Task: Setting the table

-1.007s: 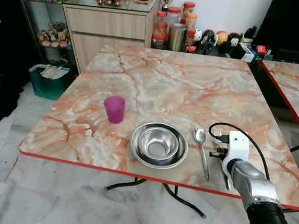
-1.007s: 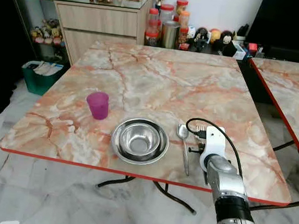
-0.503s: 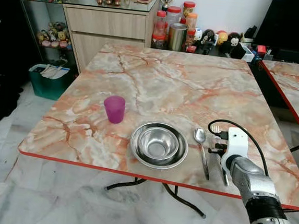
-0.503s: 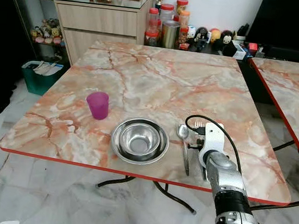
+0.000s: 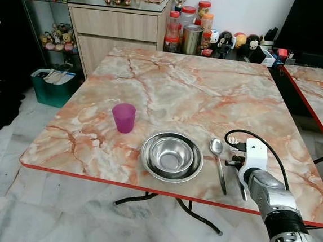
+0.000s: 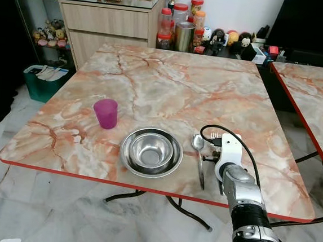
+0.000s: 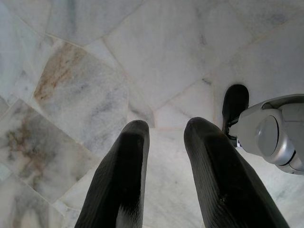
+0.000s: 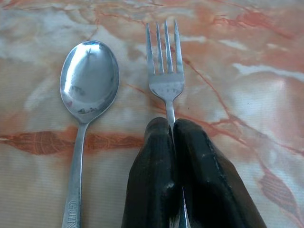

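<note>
We judge the setting nearly done: right gripper [image 8: 173,142] jaws pinch the fork [image 8: 165,76] at the spoon's [image 8: 89,80] three o'clock; release remains.

Stamped letters are seen low on the handle of the spoon [image 8: 83,118], cut off at the picture's edge and too partial to be read with certainty.

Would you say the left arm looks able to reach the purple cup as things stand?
Probably yes: the left end effector hangs open over the floor holding nothing, and the purple cup stands alone on the table's left side, apart from the steel bowl.
</note>
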